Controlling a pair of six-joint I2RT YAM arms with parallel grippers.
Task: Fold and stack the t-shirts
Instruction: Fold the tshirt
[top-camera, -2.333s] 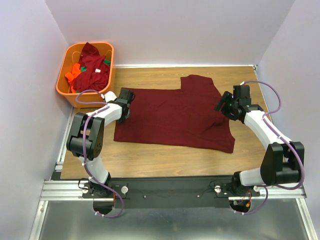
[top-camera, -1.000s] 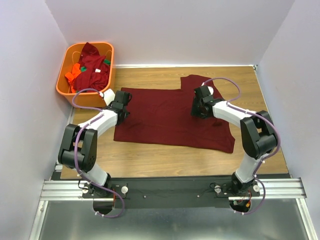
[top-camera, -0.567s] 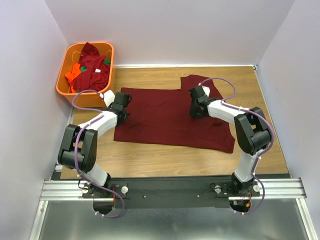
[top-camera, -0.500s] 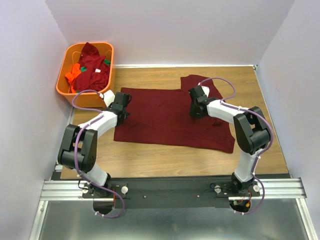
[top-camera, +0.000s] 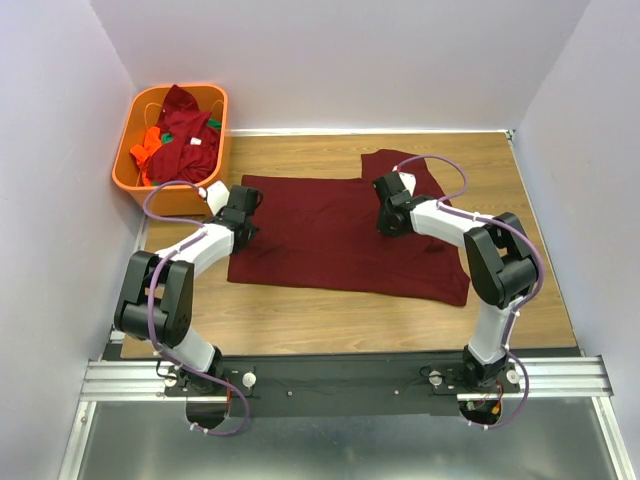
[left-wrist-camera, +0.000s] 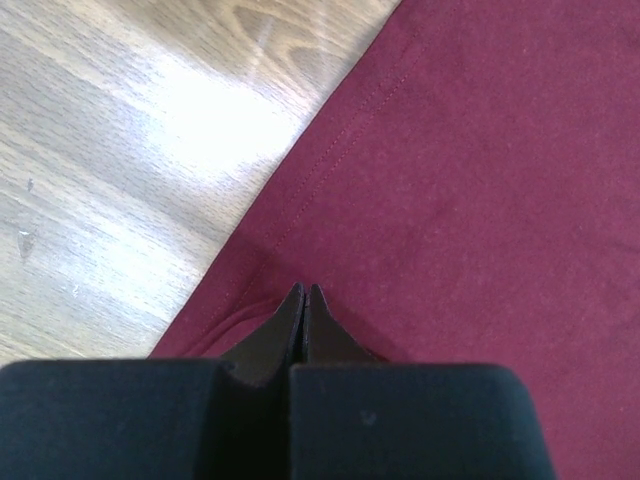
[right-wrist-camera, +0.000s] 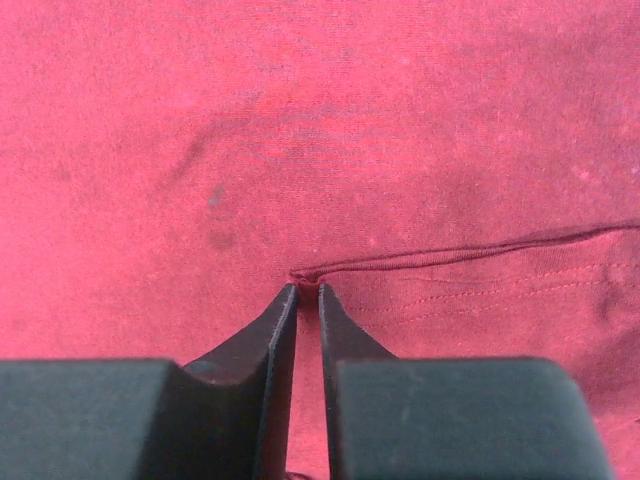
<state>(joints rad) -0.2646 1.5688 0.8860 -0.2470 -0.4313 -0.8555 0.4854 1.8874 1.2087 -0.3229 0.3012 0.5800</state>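
1. Top view: shows the right gripper (top-camera: 384, 226) swung in from the table's right side onto the maroon t-shirt (top-camera: 320, 245), near the root of the far right sleeve. Shows the left gripper (top-camera: 245, 231) nudged only slightly along the shirt's left edge.
2. Top view: places the t-shirt spread flat on the table (top-camera: 300, 315), with the spare shirts (top-camera: 185, 130) heaped in the orange basket (top-camera: 128, 172) at the far left. Suggests one anchor on each side of the cloth, probably to lift and fold it across. Hides both sets of fingertips under the wrist housings.
3. Left wrist view: shows the left gripper (left-wrist-camera: 303, 291) pressed fully together, tips right on the shirt's stitched side hem (left-wrist-camera: 340, 140) where cloth meets bare wood. Cannot tell whether any fabric sits between the tips; hints at it only through a small ridge at their left.
4. Right wrist view: shows the right gripper (right-wrist-camera: 308, 288) nearly together with a thin slit left, tips at the end of the sleeve hem (right-wrist-camera: 480, 252), likely aiming to nip that loose edge. Cannot tell whether cloth is caught yet. Cuts off everything beyond the red fabric.
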